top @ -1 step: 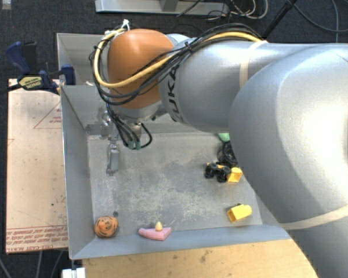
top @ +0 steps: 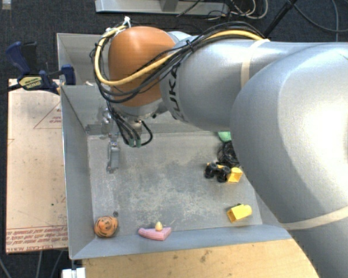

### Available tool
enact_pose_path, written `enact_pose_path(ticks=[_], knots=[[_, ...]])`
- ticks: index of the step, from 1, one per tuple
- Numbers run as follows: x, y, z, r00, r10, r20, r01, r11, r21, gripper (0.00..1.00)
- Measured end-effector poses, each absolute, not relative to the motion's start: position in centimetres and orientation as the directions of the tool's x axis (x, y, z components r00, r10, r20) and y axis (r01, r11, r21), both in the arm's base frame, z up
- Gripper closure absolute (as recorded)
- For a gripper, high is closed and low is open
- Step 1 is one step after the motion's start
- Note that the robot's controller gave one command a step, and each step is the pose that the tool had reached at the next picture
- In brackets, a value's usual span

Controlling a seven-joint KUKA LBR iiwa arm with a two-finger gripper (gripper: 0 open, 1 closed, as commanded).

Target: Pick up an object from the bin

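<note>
Several small things are lying well apart from the pincer [top: 112, 157], which is hanging over bare floor with the left wall of the grey bin [top: 75, 155] just beside it. How far open it is cannot be told, and nothing is showing in its hold. An orange ball [top: 105, 226] is sitting nearest, toward the near wall from it, with a pink piece [top: 155, 233] beyond that. Closing here is likely risking an empty grasp, or scraping metal.
</note>
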State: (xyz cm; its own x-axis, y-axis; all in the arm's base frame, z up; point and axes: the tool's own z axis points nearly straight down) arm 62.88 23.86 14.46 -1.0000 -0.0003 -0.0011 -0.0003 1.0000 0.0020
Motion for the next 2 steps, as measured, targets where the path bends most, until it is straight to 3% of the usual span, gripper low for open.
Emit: enact_pose_path(ticks=[1, 2], knots=[[58.4, 23.5, 10.3, -0.951, -0.308, -0.006, -0.308, 0.951, 0.001, 0.00], [54.1, 24.1, 8.5, -0.869, -0.495, 0.007, -0.495, 0.869, 0.003, 0.00]])
